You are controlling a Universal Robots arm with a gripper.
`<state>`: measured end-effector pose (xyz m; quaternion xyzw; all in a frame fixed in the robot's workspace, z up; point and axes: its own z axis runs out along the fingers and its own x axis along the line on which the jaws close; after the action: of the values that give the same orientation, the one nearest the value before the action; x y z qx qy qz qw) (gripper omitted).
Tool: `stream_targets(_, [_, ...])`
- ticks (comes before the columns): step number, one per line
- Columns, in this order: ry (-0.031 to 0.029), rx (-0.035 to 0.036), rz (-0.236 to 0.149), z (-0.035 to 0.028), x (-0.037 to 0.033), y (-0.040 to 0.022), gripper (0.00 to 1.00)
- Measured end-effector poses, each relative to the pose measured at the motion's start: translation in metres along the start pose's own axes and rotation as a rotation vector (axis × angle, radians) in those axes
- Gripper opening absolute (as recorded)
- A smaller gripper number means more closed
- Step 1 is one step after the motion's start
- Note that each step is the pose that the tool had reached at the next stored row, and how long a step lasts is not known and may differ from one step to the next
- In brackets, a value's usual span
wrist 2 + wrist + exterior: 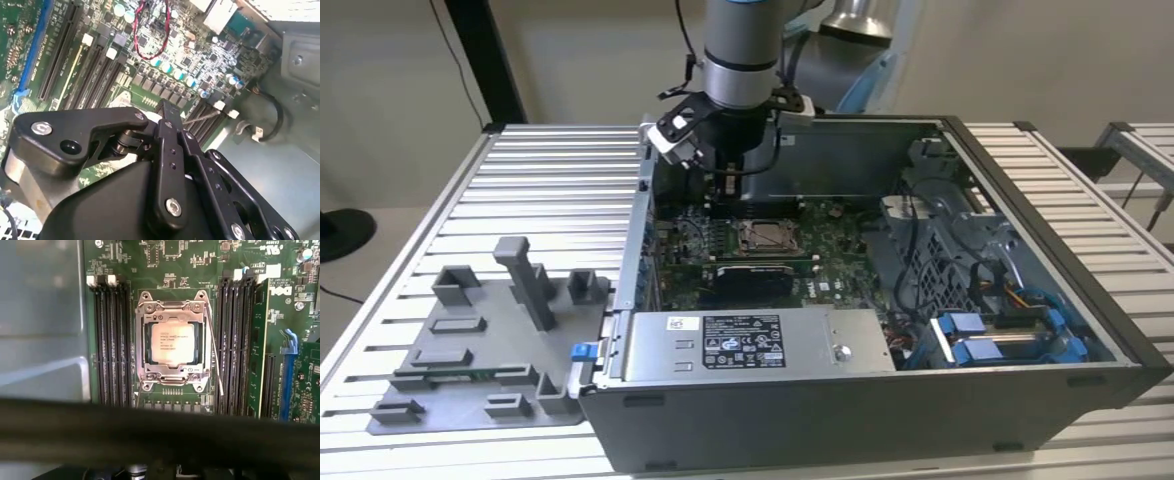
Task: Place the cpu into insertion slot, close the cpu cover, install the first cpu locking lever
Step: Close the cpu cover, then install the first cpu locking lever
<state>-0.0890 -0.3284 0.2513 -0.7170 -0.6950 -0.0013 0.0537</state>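
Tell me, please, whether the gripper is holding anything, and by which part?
It cannot be told. The black gripper hangs over the green board, while the tan-gold square cpu lies seated under the closed silvery frame cover.

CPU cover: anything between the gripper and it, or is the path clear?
Nothing visible blocks it. In the exterior view the gripper hangs in open air above the motherboard. In the first wrist view the cpu cover lies flat over the cpu; a thin lever rod runs beside one edge, not across it.
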Motion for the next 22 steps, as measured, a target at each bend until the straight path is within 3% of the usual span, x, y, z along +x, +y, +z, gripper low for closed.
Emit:
stream_targets(4, [0.0063,0.0001,0.0,-0.012,0.0009,-0.0009,0.0])
stream_targets(7, [0.0221,0.0004,0.002,-0.0158,0.0012,-0.0023,0.0])
stream_targets(12, [0.0634,-0.0038,0.002,-0.0204,0.0014,-0.0075,0.0])
stream_targets(15, [0.0998,-0.0147,-0.002,-0.0201,0.0013,-0.0114,0.0])
stream_targets(16, [0.1096,-0.0191,-0.003,-0.0199,0.0011,-0.0137,0.0])
stream_targets(17, [0.1156,-0.023,-0.004,-0.0195,0.001,-0.0167,0.0])
stream_targets(19, [0.1192,-0.0259,-0.005,-0.0183,0.0007,-0.0229,0.0])
stream_targets(22, [0.1216,-0.0264,-0.005,-0.0127,0.0003,-0.0241,0.0])
